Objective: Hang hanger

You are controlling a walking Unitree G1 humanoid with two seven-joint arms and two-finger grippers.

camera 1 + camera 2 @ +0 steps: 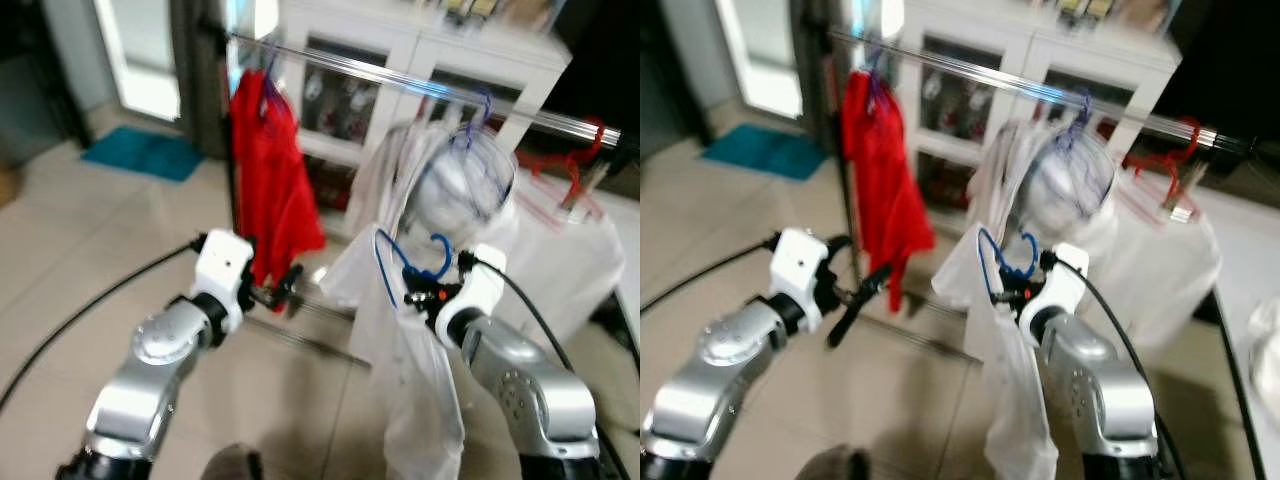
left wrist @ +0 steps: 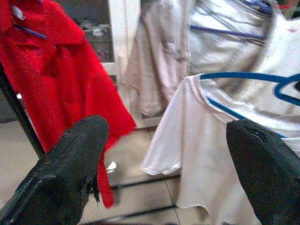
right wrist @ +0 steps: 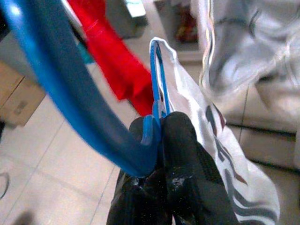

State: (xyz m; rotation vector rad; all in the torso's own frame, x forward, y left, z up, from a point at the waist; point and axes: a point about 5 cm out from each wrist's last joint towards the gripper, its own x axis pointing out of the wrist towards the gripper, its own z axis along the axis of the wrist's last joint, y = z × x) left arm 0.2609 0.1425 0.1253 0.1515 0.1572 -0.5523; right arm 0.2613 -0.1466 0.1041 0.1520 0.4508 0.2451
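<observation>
A white glass-fronted cabinet (image 1: 400, 70) is seen at the back, and a long shiny metal clothes rail (image 1: 420, 88) is stretched across in front of it. The tiled floor (image 1: 90, 230) is spread beneath, with a teal mat (image 1: 145, 153) laid near the doorway.

At the rail's left end a red shirt (image 1: 268, 170) is hung on a purple hanger. Further along the rail, a pale grey-white garment (image 1: 455, 190) is hung on another purple hanger (image 1: 478, 115), and a red hanger (image 1: 572, 160) is seen near the right end, above a white draped cloth (image 1: 570, 270).

Below the rail, between the red shirt and the pale garment, a white T-shirt (image 1: 415, 390) is held up on a blue plastic hanger (image 1: 410, 262). The hanger is not yet on the rail; its hook is kept well under it.

The right gripper (image 3: 161, 129) is clenched tight on the blue hanger, with both black fingers (image 3: 180, 150) pressed against the plastic at the base of the hook, as is made plain in the right wrist view.

The left gripper (image 1: 278, 292) is raised just beside the lower hem of the red shirt, its jaws spread wide with nothing between them; the two black fingers (image 2: 70, 168) are seen well apart in the left wrist view.
</observation>
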